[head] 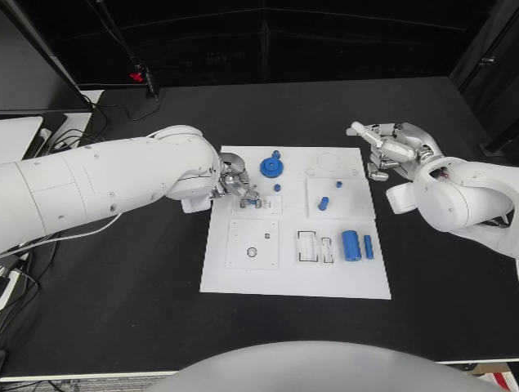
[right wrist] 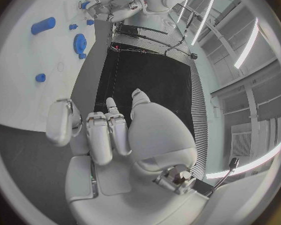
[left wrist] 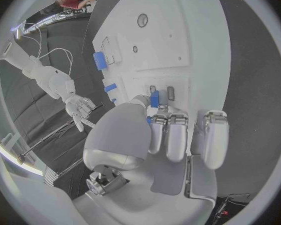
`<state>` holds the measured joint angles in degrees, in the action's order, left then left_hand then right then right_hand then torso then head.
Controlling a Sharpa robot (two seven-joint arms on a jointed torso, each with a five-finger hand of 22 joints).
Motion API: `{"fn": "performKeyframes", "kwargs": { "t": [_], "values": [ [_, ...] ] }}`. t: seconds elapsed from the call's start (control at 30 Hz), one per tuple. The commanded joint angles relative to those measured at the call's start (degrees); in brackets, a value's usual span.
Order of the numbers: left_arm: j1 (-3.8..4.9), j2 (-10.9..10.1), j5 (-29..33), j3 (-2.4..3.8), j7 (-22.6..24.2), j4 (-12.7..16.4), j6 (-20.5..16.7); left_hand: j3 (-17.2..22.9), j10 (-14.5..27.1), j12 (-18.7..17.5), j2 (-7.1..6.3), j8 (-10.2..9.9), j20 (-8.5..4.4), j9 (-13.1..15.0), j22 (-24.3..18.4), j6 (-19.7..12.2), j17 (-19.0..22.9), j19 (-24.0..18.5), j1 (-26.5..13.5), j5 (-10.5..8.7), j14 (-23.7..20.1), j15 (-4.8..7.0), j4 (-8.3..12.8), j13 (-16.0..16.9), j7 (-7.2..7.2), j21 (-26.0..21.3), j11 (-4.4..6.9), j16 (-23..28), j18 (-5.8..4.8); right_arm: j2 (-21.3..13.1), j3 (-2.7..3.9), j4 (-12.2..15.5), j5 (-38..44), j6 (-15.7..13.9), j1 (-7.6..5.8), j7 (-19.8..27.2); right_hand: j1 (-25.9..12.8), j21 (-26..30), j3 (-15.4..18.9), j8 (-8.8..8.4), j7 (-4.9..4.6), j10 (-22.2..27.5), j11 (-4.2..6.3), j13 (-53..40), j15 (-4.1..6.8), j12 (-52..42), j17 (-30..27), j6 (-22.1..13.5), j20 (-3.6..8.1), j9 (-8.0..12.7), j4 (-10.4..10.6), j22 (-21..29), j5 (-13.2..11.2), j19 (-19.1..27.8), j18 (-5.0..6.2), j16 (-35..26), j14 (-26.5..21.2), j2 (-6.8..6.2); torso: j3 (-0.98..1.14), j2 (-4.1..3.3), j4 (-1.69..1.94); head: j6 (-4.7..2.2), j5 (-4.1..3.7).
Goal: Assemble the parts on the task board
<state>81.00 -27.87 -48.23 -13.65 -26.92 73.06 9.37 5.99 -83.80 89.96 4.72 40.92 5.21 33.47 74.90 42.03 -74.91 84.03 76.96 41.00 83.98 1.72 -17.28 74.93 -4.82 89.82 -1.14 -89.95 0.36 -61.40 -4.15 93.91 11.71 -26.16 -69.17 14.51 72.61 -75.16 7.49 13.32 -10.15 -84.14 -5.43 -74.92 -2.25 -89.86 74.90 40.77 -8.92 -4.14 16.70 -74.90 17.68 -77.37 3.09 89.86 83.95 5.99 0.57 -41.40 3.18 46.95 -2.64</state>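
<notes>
The white task board [head: 242, 273] lies mid-table. My left hand [head: 238, 186] is over its upper left area and pinches a small blue part [left wrist: 154, 99] between thumb and fingers, just above a pair of slots [left wrist: 170, 92]. A blue gear [head: 272, 168] lies close beside that hand. A blue peg [head: 324, 203], a blue cylinder [head: 350, 245] and a thin blue bar [head: 368, 247] lie on the board's right half. My right hand [head: 391, 151] hovers off the board's upper right corner, fingers apart, holding nothing.
Black table [head: 118, 302] surrounds the board on all sides. A white recessed tray [head: 315, 247] with two slots sits left of the cylinder. A round hole [head: 252, 252] marks the board's lower left. Cables and a pale box lie at the table's far left edge.
</notes>
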Motion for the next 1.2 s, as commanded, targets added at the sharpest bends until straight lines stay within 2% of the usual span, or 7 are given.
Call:
{"fn": "performKeyframes", "kwargs": {
  "t": [0.03,1.2],
  "values": [
    [0.05,0.2,-0.1,0.02,-0.7,-0.2,1.8,0.7,-6.2,0.0,0.07,-0.4,-0.36,0.0,15.1,0.3,-15.1,6.0,-0.5,-0.2,6.0,0.18,0.5,15.1,0.31,0.2,0.04,0.0,-0.36,0.0,0.02,0.2,-2.1,0.6,-0.07,0.4,-0.1,0.3,0.4,0.31,-0.04,-5.9,-0.38,-15.1,-0.41,-0.1,15.1,-0.6,-0.01,-0.1,0.0,-8.9,0.0,0.4,1.18,0.1,6.1,0.52,0.03,-0.03,0.04,0.05,0.02],
    [-0.31,1.5,-0.1,0.02,-1.2,-0.7,2.9,1.4,-6.2,0.0,-0.03,-0.5,-0.36,0.4,15.1,0.2,-15.1,6.0,-0.3,-0.68,6.0,0.22,0.7,15.1,0.4,0.2,0.12,0.0,-0.36,0.0,0.02,0.4,-3.3,0.8,-0.06,0.6,-0.2,0.3,0.5,0.52,-0.05,-5.9,-0.4,-15.1,-0.42,-0.1,15.1,-0.7,-0.01,-0.1,0.0,-8.9,0.1,0.4,1.18,0.1,6.1,0.69,0.0,-0.01,0.01,0.1,-0.31]
  ]
}}
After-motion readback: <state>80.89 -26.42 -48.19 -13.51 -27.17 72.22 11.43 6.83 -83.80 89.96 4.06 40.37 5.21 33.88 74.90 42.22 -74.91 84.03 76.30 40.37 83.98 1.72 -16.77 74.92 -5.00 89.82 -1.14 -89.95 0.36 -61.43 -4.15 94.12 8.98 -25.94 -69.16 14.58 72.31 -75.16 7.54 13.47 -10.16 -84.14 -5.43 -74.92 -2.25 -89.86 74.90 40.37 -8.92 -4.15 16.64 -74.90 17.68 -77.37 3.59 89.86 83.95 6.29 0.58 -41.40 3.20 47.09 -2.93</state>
